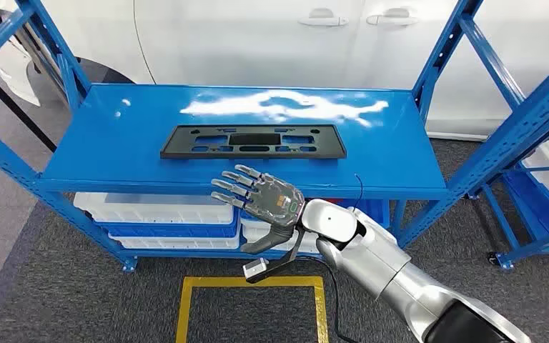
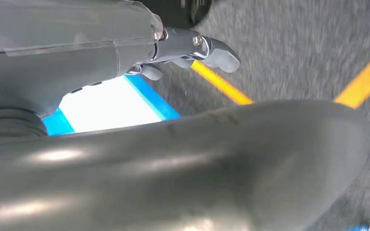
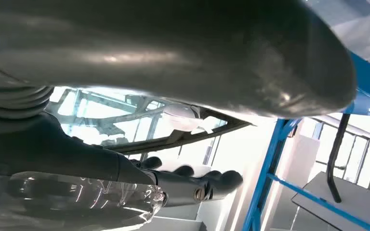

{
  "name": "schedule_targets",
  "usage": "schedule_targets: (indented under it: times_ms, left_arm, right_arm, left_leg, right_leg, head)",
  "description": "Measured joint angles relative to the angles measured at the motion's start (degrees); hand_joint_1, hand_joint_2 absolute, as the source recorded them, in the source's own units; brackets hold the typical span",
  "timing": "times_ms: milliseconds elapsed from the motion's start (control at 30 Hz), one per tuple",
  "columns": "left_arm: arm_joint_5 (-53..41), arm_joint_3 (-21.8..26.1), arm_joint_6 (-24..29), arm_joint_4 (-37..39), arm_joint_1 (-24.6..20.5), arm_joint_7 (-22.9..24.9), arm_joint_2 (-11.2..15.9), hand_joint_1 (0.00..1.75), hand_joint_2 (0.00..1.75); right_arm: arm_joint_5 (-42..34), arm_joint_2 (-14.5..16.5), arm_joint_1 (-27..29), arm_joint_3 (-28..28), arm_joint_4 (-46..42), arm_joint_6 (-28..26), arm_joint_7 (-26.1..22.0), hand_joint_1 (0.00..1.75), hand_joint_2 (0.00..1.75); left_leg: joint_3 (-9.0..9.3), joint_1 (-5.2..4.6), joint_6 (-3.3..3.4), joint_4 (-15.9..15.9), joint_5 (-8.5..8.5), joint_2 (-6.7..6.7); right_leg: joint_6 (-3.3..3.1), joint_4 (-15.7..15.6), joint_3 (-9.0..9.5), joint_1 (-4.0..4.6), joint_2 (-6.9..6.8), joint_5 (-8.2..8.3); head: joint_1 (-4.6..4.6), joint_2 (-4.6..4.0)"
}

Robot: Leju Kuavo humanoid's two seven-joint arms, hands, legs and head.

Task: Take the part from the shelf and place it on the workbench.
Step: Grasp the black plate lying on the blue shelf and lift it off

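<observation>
While bins [image 1: 164,211] sit below, part [image 1: 254,141] lies unobstructed.

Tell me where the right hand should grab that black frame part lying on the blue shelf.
Probably the near long edge of the black frame part, from the robot's side. It lies flat on the blue shelf, long side facing the open right hand, and its cutouts give fingers purchase.

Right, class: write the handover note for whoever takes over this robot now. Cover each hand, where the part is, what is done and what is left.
Right hand: open, fingers spread, held at the front edge of the blue metal shelf, holding nothing.
Left hand: hangs over grey carpet with yellow tape; open.
Flat black plastic frame part: lies on the shelf top, just beyond the right hand, untouched.
Done: reach towards the part.
Left: grasp it, lift it, place it on the workbench.
</observation>
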Motion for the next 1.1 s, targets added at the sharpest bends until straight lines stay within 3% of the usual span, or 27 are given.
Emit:
schedule_targets:
  times_ms: [67, 100, 133, 167, 200, 267, 300, 333, 400, 467, 600, 633, 667, 733, 800, 900, 967, 1000, 1067, 1100]
  left_arm:
    - [0.0, 0.0, 0.0, 0.0, 0.1, -0.1, 0.0, 0.0, 0.0]
    - [0.0, 0.0, 0.0, 0.0, 0.2, -0.3, 0.0, 0.0, 0.0]
    - [0.0, 0.0, 0.0, 0.0, 0.3, -0.4, 0.0, 0.0, 0.0]
    - [0.0, 0.0, 0.0, 0.0, 0.4, -0.6, 0.0, 0.0, 0.0]
    - [0.0, 0.1, 0.0, 0.0, 0.5, -0.7, 0.0, 0.0, 0.0]
    - [0.0, 0.2, -0.1, 0.1, 0.7, -0.8, 0.0, 0.0, 0.0]
    - [0.0, 0.2, -0.1, 0.2, 0.8, -0.8, 0.0, 0.0, 0.0]
    - [0.0, 0.3, -0.1, 0.3, 0.8, -0.9, 0.0, 0.0, 0.0]
    - [0.0, 0.4, -0.1, 0.3, 0.8, -1.1, 0.1, 0.0, 0.0]
    - [0.0, 0.4, -0.2, 0.3, 0.8, -1.2, 0.1, 0.0, 0.0]
    - [0.0, 0.5, -0.2, 0.3, 1.0, -1.2, 0.2, 0.0, 0.0]
    - [0.0, 0.6, -0.3, 0.3, 1.0, -1.2, 0.2, 0.0, 0.0]
    - [0.0, 0.6, -0.3, 0.3, 1.1, -1.2, 0.3, 0.0, 0.0]
    - [0.0, 0.8, -0.3, 0.3, 1.2, -1.2, 0.4, 0.0, 0.0]
    - [0.0, 0.8, -0.3, 0.3, 1.2, -1.1, 0.4, 0.0, 0.0]
    - [0.0, 0.9, -0.2, 0.3, 1.2, -1.4, 0.5, 0.0, 0.0]
    - [0.0, 0.9, -0.1, 0.3, 1.0, -1.5, 0.6, 0.0, 0.0]
    - [0.0, 0.9, -0.1, 0.3, 0.9, -1.5, 0.6, 0.0, 0.0]
    - [0.0, 0.9, -0.1, 0.3, 0.7, -1.6, 0.6, 0.0, 0.0]
    - [0.0, 0.9, -0.1, 0.3, 0.7, -1.6, 0.6, 0.0, 0.0]
  right_arm:
    - [0.0, 0.0, 0.0, 0.0, 0.0, 0.0, 0.0, 0.0, 0.0]
    - [0.0, 0.0, 0.0, 0.0, 0.0, 0.0, 0.1, 0.0, 0.0]
    - [-0.1, 0.0, 0.0, 0.0, 0.0, 0.0, 0.2, 0.0, 0.0]
    - [-0.1, -0.1, 0.0, 0.0, 0.1, 0.1, 0.4, 0.0, 0.0]
    - [-0.3, -0.1, 0.0, -0.1, 0.1, 0.2, 0.8, 0.0, 0.0]
    - [-0.6, -0.3, -0.1, -0.4, 0.8, 0.7, 1.6, 0.0, 0.0]
    - [-0.8, -0.4, -0.2, -0.7, 1.3, 0.9, 2.0, 0.0, 0.44]
    - [-0.9, -0.4, -0.5, -1.1, 2.0, 1.1, 2.3, 0.0, 0.87]
    - [-1.2, -0.4, -1.8, -2.6, 4.1, 0.8, 3.0, 0.0, 1.75]
    - [-1.4, -0.5, -4.2, -4.5, 8.0, 0.2, 3.6, 0.0, 1.75]
    - [0.1, -0.6, -7.7, -6.2, 18.6, -1.1, 4.8, 0.0, 1.75]
    - [0.7, -0.6, -7.9, -6.4, 20.8, -1.6, 5.2, 0.0, 1.75]
    - [1.3, -0.5, -7.9, -6.4, 22.9, -2.0, 5.6, 0.0, 1.75]
    - [2.8, -0.5, -8.1, -6.5, 26.1, -2.7, 6.7, 0.0, 1.75]
    - [4.5, -0.4, -8.7, -6.4, 28.8, -2.6, 8.4, 0.0, 1.75]
    - [7.1, -0.3, -10.2, -6.4, 32.0, -2.1, 10.3, 0.0, 1.75]
    - [8.3, -0.5, -11.2, -6.3, 33.6, -2.0, 10.5, 0.0, 1.75]
    - [8.7, -0.5, -11.6, -6.2, 34.3, -2.0, 10.4, 0.0, 1.75]
    - [9.4, -0.6, -12.0, -6.1, 35.6, -2.0, 10.1, 0.0, 1.75]
    - [9.6, -0.7, -12.2, -5.9, 36.1, -2.2, 10.1, 0.27, 1.75]
  left_leg:
    - [0.88, 0.0, -0.02, 0.0, -0.75, -0.09]
    - [1.84, 0.01, -0.03, 0.0, -1.53, -0.18]
    - [2.9, 0.01, -0.06, 0.0, -2.37, -0.28]
    - [4.04, 0.02, -0.14, 0.0, -3.25, -0.37]
    - [4.93, 0.02, -0.27, -0.1, -4.15, -0.45]
    - [6.13, -0.13, -0.77, 0.2, -5.86, -0.66]
    - [6.32, -0.2, -1.09, 0.3, -6.59, -0.77]
    - [6.63, -0.27, -1.39, 0.4, -6.99, -0.85]
    - [7.04, -0.26, -1.97, 0.6, -7.33, -0.83]
    - [5.96, -0.19, -2.48, 3.7, -7.93, -0.53]
    - [-2.28, 0.24, -3.23, 15.9, -12.69, -0.17]
    - [-3.46, 0.29, -3.29, 16.3, -12.35, -0.11]
    - [-3.65, 0.31, -3.27, 14.7, -10.55, -0.05]
    - [-1.94, 0.3, -2.97, 7.4, -4.43, 0.01]
    - [-0.5, 0.03, -2.45, 1.8, -1.41, 0.03]
    - [-0.13, -0.12, -1.47, 0.3, -0.8, 0.11]
    - [0.21, 0.16, -0.84, -0.2, -0.24, 0.24]
    - [0.34, 0.3, -0.57, -0.5, -0.05, 0.3]
    - [0.34, 0.28, -0.3, -0.5, 0.01, 0.3]
    - [0.34, 0.26, -0.27, -0.5, 0.0, 0.29]
  right_leg:
    - [0.15, 0.8, -1.85, -0.07, -0.03, -2.6]
    - [0.26, 0.9, -3.41, -0.13, -0.08, -4.76]
    - [0.29, -0.1, -4.43, -0.16, -0.14, -6.01]
    - [0.2, -2.4, -4.92, -0.17, -0.2, -5.35]
    - [0.09, -5.7, -5.06, -0.16, -0.26, -2.32]
    - [-0.54, -12.4, -5.36, 0.12, -0.26, 7.16]
    - [-0.92, -14.1, -5.54, 0.3, -0.23, 10.53]
    - [-1.33, -14.9, -5.69, 0.39, -0.22, 12.0]
    - [-2.1, -15.0, -5.03, 0.26, -0.2, 11.61]
    - [-2.81, -15.7, -3.78, 0.06, -0.21, 11.08]
    - [-3.13, -16.0, -2.01, 0.08, -0.22, 9.71]
    - [-3.1, -15.9, -1.6, 0.09, -0.21, 9.34]
    - [-3.05, -15.9, -1.13, 0.1, -0.2, 8.97]
    - [-2.85, -15.8, -0.11, 0.1, -0.16, 8.22]
    - [-2.43, -15.7, 0.37, 0.16, -0.11, 7.84]
    - [-1.44, -15.8, 0.39, 0.28, 0.01, 7.63]
    - [-0.82, -14.6, 0.09, 0.25, 0.02, 6.52]
    - [-0.54, -12.6, -0.77, 0.2, -0.02, 5.11]
    - [-0.13, -5.4, -4.0, -0.01, -0.13, 1.35]
    - [0.05, -1.9, -5.59, -0.1, -0.16, 0.07]
  head:
    - [0.0, 0.0]
    - [0.0, 0.0]
    - [0.0, 0.0]
    - [0.0, 0.0]
    - [0.0, 0.0]
    - [0.01, 0.0]
    - [0.0, 0.0]
    - [0.01, 0.0]
    - [0.01, 0.0]
    - [0.01, 0.0]
    - [0.02, 0.0]
    - [0.02, 0.0]
    - [0.02, 0.0]
    - [0.02, 0.0]
    - [0.02, 0.0]
    - [0.02, 0.0]
    - [0.02, 0.0]
    - [0.02, 0.0]
    - [0.02, 0.0]
    - [0.02, 0.0]
